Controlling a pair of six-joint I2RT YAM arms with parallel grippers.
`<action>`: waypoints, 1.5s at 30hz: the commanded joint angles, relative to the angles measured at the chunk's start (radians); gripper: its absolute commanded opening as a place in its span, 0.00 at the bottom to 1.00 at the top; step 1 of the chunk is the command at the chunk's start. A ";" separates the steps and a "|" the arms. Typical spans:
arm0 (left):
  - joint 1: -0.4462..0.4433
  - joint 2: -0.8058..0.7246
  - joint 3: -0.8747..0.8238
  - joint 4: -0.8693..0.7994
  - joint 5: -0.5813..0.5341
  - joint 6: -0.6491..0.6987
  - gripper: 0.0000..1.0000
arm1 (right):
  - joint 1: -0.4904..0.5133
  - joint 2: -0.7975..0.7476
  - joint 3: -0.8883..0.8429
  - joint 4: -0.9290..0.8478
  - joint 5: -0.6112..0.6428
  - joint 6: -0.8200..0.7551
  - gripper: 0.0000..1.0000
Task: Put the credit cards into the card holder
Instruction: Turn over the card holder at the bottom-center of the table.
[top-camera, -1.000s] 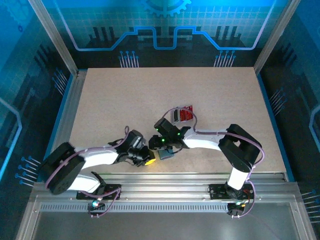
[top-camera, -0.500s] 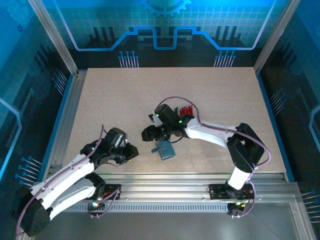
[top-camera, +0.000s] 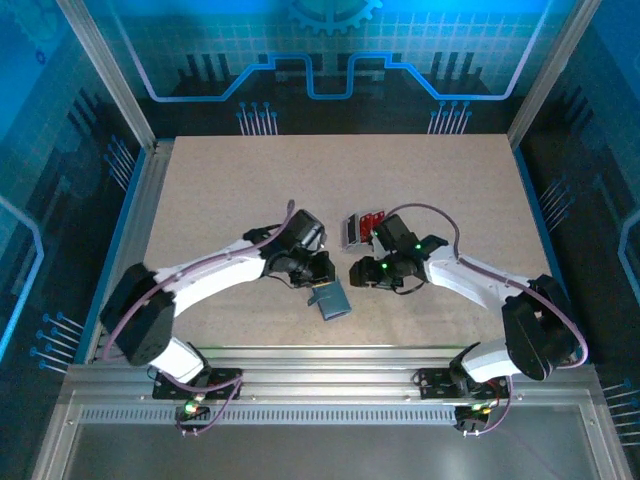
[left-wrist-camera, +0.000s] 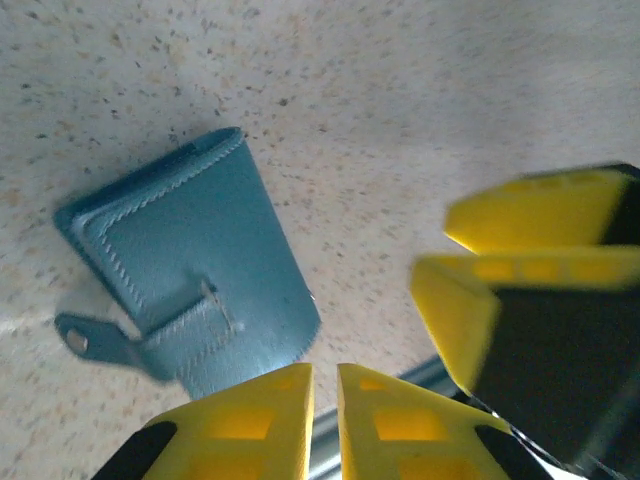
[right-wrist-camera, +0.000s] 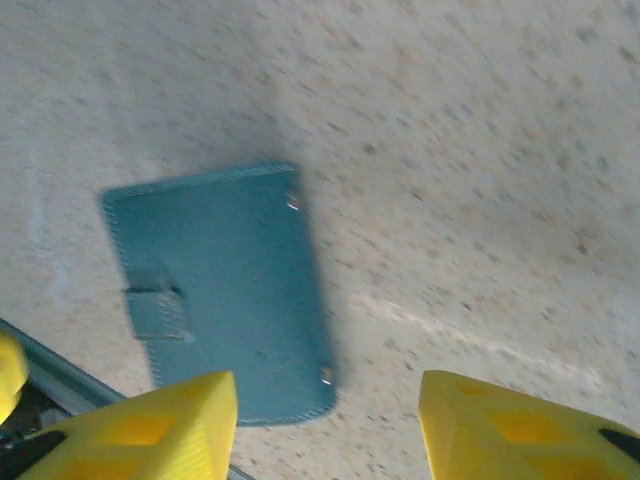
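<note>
Here, nearest the rail: the card holder (top-camera: 331, 299) lies flat on the bench (top-camera: 240, 190), closed, w/ its tab clasp (left-wrist-camera: 95, 340) sticking out sideways. A sec ago both arms crowded over it. Half a sec ago the left arm was drawn back toward its base while the right hung close by the holder. Now the roles are swapped. The left hand (left-wrist-camera: 325, 378) has come back in and sits just beside the holder, fingers nearly together w/ nothing between them, i.e. clenched on air. The right hand (right-wrist-camera: 328, 385) has swung off to its own side, fingers spread wide and empty, i.e. released, w/ the holder ahead of it and not touched. Farther out, the credit cards (top-camera: 364, 227) rest in a small heap, a silver-grey card (top-camera: 350, 233) beside the red ones, apart from the holder; the heap sits where it did a sec ago. For the task: no card is in yet and the holder is unopened. The spread right hand is the one nearer the cards, but prob. both hands go to the holder next.
</note>
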 joint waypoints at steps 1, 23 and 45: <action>-0.005 0.078 -0.002 0.013 0.039 0.026 0.15 | -0.018 -0.025 -0.024 0.006 -0.059 -0.039 0.56; 0.041 0.175 -0.357 0.272 0.039 -0.020 0.14 | 0.128 0.310 0.088 0.268 -0.242 -0.038 0.55; 0.042 0.190 -0.508 0.460 0.064 -0.094 0.12 | 0.199 0.363 0.070 0.285 -0.214 -0.021 0.42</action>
